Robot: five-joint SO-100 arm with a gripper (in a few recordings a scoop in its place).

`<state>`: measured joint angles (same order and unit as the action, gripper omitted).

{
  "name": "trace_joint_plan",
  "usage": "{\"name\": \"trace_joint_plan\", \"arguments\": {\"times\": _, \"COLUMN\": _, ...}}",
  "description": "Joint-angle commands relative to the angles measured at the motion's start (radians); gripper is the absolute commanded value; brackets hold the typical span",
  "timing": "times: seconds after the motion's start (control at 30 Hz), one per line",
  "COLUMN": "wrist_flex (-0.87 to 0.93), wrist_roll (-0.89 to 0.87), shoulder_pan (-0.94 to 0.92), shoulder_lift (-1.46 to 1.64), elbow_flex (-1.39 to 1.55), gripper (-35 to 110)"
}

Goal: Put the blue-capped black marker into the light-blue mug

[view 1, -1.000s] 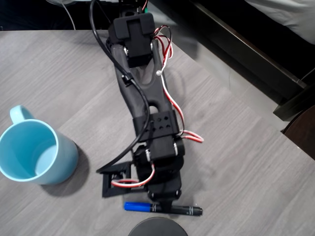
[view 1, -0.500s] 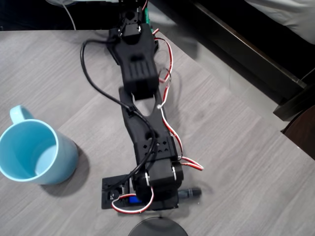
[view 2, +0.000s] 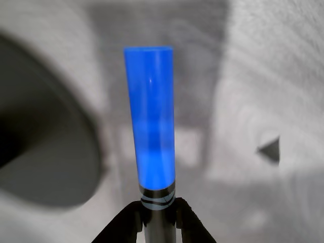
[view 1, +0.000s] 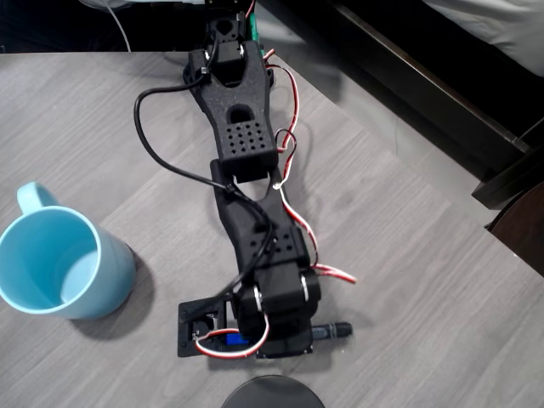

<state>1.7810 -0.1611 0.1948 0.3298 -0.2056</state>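
Though stretched far out over the grey surface (view 1: 408,255), bends the wrist straight down above the blue-capped black marker (view 2: 149,116). Grips it in the pincer (view 2: 158,206), narrowed to the width of the barrel, with a black finger pressed against each side in the wrist view. Takes hold just below the cap, on the black barrel, probably because that is close to the middle of the marker's length and should stop it tipping once raised.

Seen from overhead, hides most of the marker under the wrist block. Leaves the black tail end (view 1: 331,330) poking out to the right and a sliver of blue cap to the left, so lies crosswise to the arm, near the bottom edge of the surface. Cannot tell whether resting on the surface or just off it.

Sits right beside a dark round object (view 1: 272,393) at the bottom edge, blurred at the left of the wrist view; worth lifting straight up first to avoid brushing it.

Leaves the light-blue mug (view 1: 115,272) upright and open, well apart to the left, handle towards the top of the overhead view. Judged as grasp made, with lift and carry to the mug not yet done. Calls for tilting the marker upright before release into the opening.
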Motion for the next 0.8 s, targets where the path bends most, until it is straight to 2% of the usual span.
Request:
{"name": "trace_joint_plan", "arguments": {"times": 0.0, "wrist_flex": 0.014, "wrist_roll": -0.025, "shoulder_pan": -0.006, "shoulder_lift": 0.193, "elbow_flex": -0.014, "gripper": 0}}
{"name": "trace_joint_plan", "arguments": {"times": 0.27, "wrist_flex": 0.015, "wrist_roll": -0.13, "shoulder_pan": -0.115, "shoulder_lift": 0.545, "elbow_flex": 0.098, "gripper": 0}}
{"name": "trace_joint_plan", "arguments": {"times": 0.37, "wrist_flex": 0.015, "wrist_roll": -0.084, "shoulder_pan": -0.186, "shoulder_lift": 0.746, "elbow_flex": 0.199, "gripper": 0}}
{"name": "trace_joint_plan", "arguments": {"times": 0.47, "wrist_flex": 0.011, "wrist_roll": 0.064, "shoulder_pan": -0.229, "shoulder_lift": 1.039, "elbow_flex": 0.399, "gripper": 0}}
{"name": "trace_joint_plan", "arguments": {"times": 0.57, "wrist_flex": 0.009, "wrist_roll": 0.133, "shoulder_pan": -0.27, "shoulder_lift": 1.269, "elbow_flex": 0.575, "gripper": 0}}
{"name": "trace_joint_plan", "arguments": {"times": 0.67, "wrist_flex": 0.0, "wrist_roll": 0.137, "shoulder_pan": -0.348, "shoulder_lift": 1.437, "elbow_flex": 0.788, "gripper": 0}}
{"name": "trace_joint_plan", "arguments": {"times": 0.77, "wrist_flex": -0.037, "wrist_roll": 0.089, "shoulder_pan": -0.505, "shoulder_lift": 1.525, "elbow_flex": 0.985, "gripper": 0}}
